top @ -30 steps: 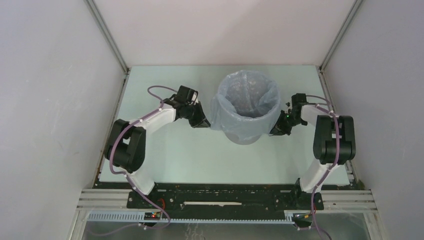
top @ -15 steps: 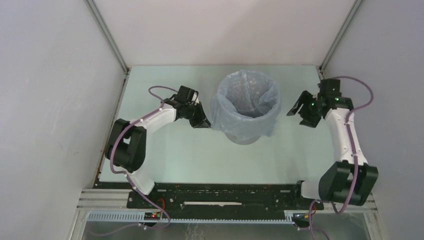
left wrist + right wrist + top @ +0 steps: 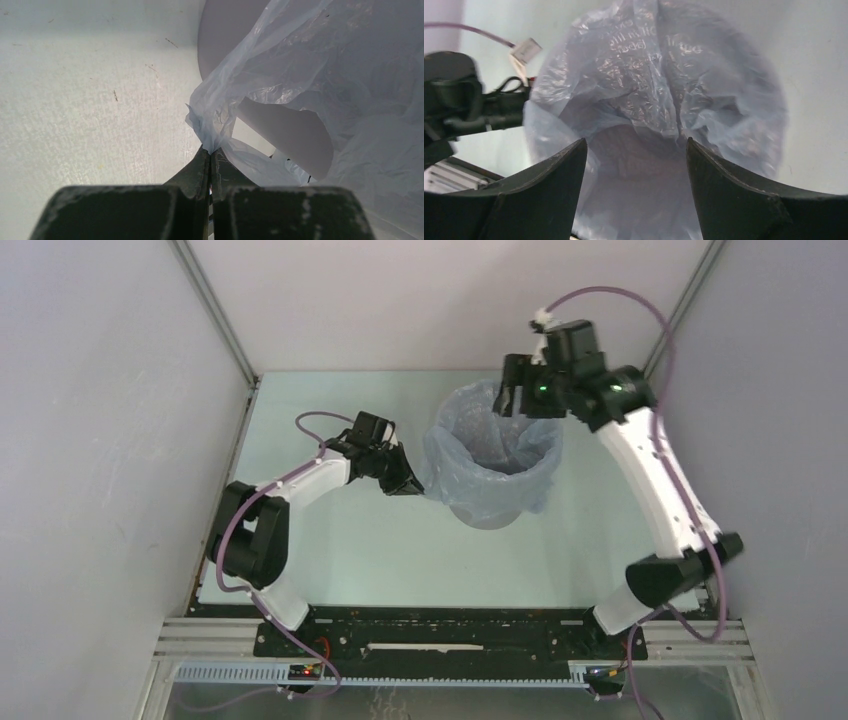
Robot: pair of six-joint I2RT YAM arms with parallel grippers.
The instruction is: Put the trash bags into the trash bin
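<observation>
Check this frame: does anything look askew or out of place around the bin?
The bag sits unevenly over the bin. Its left edge is bunched and stretched sideways off the rim, pinched between the shut left fingers. No spill shows.

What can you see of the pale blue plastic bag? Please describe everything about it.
The bag is thin, translucent, pale blue film, full of wrinkles. It lines the grey bin, mouth open, its edge folded over the rim and hanging down the outside. The left gripper pinches a bunched corner on its left side with shut fingers. The open right gripper hovers above its far rim.
</observation>
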